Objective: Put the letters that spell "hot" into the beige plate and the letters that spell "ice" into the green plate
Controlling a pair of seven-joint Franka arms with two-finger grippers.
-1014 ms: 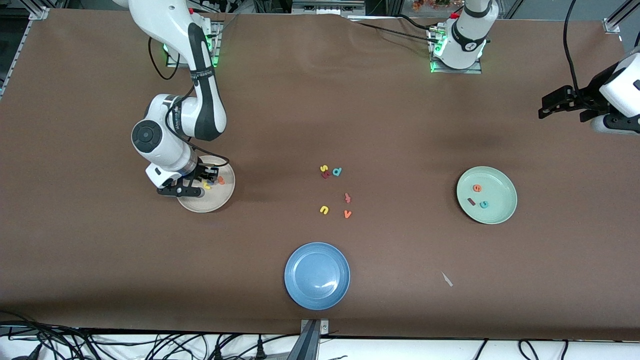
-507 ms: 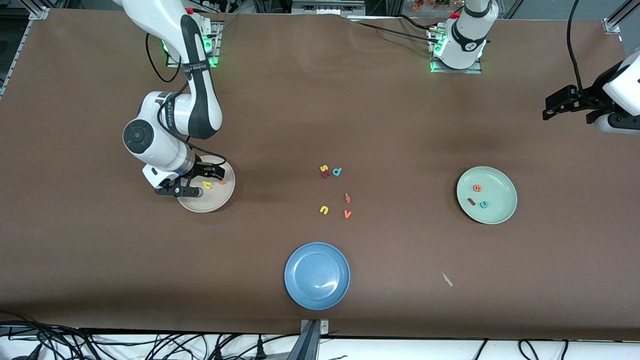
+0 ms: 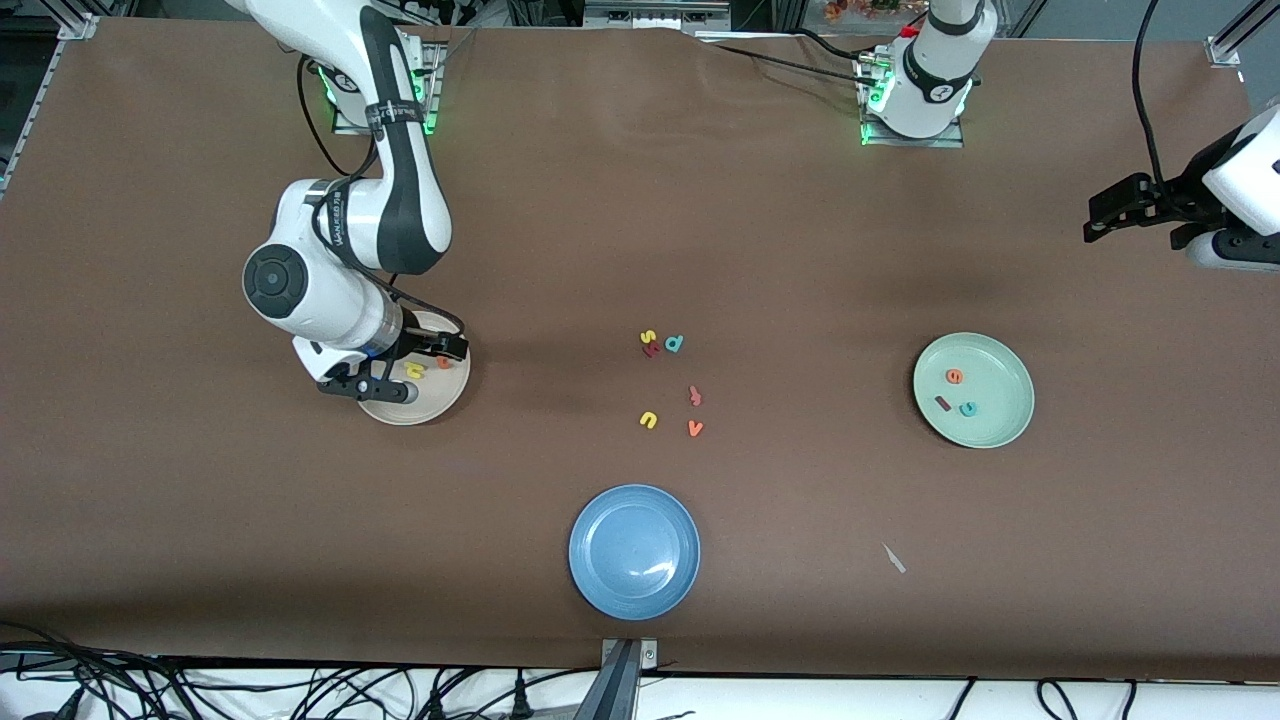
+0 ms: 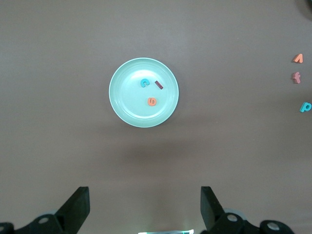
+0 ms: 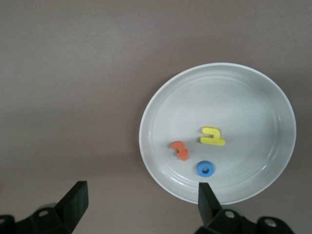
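Right wrist view is showing my right end effector (image 5: 139,207) spread over the beige plate (image 5: 161,102), having just released the blue o (image 5: 205,168) beside yellow h (image 5: 213,136) and orange t (image 5: 180,150). My left end effector (image 4: 145,209) is waiting spread above bare table, clear of the green plate (image 4: 122,102), which is holding i, c, e, so both words look finished.

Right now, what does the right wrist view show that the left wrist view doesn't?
Only the right wrist view: the beige plate holding the yellow h, orange t and blue o.
Only the left wrist view: the green plate holding the teal c, dark red i and orange e, plus three loose letters.
Both: brown table, own open pincer.
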